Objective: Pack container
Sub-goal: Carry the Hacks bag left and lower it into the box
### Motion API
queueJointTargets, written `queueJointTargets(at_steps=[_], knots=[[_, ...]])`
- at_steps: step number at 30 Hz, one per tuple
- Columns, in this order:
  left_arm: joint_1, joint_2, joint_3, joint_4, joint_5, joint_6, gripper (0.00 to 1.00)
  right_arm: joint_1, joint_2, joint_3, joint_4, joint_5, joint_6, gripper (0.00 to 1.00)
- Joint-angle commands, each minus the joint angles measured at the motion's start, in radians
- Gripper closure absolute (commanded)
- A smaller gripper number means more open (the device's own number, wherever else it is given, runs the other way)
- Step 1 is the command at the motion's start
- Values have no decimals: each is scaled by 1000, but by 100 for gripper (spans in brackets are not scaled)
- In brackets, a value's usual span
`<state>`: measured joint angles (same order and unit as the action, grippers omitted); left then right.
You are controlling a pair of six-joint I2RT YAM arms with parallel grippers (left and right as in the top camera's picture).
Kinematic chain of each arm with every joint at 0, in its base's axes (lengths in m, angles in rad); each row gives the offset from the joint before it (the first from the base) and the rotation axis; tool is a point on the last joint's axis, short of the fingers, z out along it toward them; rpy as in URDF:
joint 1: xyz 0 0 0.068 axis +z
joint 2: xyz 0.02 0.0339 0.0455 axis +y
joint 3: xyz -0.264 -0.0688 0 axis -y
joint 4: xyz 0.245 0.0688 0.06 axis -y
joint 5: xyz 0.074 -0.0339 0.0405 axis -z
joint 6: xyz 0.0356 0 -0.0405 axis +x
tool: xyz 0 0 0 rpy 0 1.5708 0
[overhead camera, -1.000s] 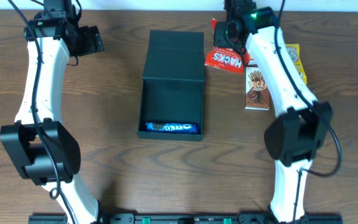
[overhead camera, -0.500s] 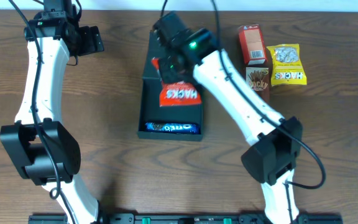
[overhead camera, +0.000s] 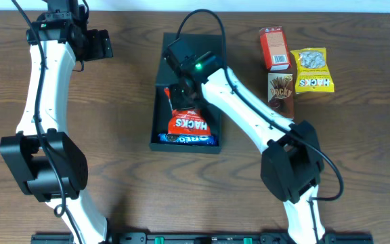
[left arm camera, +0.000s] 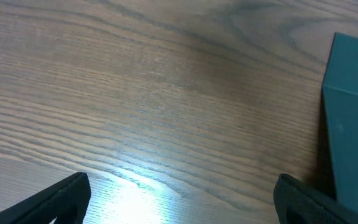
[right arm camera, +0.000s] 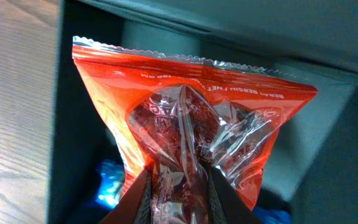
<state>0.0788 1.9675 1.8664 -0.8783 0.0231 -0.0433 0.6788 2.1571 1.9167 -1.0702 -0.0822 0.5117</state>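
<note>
Found the container (overhead camera: pixel 212 54) at the middle of the bench (overhead camera: pixel 114 135), flap laid back toward 12 o'clock. Saw the right end effector (overhead camera: pixel 180 95) down inside the open box, pinched tight on the middle of a red Hacks bag (overhead camera: pixel 189 124), the bag's lower edge overlapping, from above, a blue Oreo pack (overhead camera: pixel 185 139) lying along the 6 o'clock wall. Noted the left end effector (overhead camera: pixel 99 44) at 10 o'clock, spread wide, gripping nothing, over bare wood near the box. Counted, at 2 o'clock, apart from the box, an orange-red carton (overhead camera: pixel 273 47), a yellow bag (overhead camera: pixel 311 70) and a brown Pocky box (overhead camera: pixel 280 95) clustered together.
</note>
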Motion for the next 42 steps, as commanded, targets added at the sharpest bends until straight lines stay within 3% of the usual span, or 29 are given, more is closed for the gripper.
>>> queueJointTargets(at_steps=[1,10,16,18,19,21,24,28,29,31,35,42], knots=[[7,9,-6,1,0,21,5,35,5,-14,55,-19,69,92],[7,9,-6,0,0,22,5,64,5,-76,150,101,233,94],[7,9,-6,0,0,21,5,74,5,-76,182,121,254,91],[7,9,-6,0,0,21,5,81,5,-76,197,150,254,82],[7,9,-6,0,0,22,5,88,5,-76,200,161,250,54],[7,9,-6,0,0,22,5,90,5,-76,202,161,243,36],[7,9,-6,0,0,22,5,90,4,-72,211,156,206,33],[7,9,-6,0,0,22,5,85,-13,-49,209,134,116,45],[7,9,-6,0,0,22,5,83,-23,-43,206,129,83,56],[7,9,-6,0,0,22,5,73,-57,-34,202,99,-5,98],[7,9,-6,0,0,21,5,41,-73,-38,124,-43,-196,98],[7,9,-6,0,0,21,5,24,5,-116,118,-113,-278,98]])
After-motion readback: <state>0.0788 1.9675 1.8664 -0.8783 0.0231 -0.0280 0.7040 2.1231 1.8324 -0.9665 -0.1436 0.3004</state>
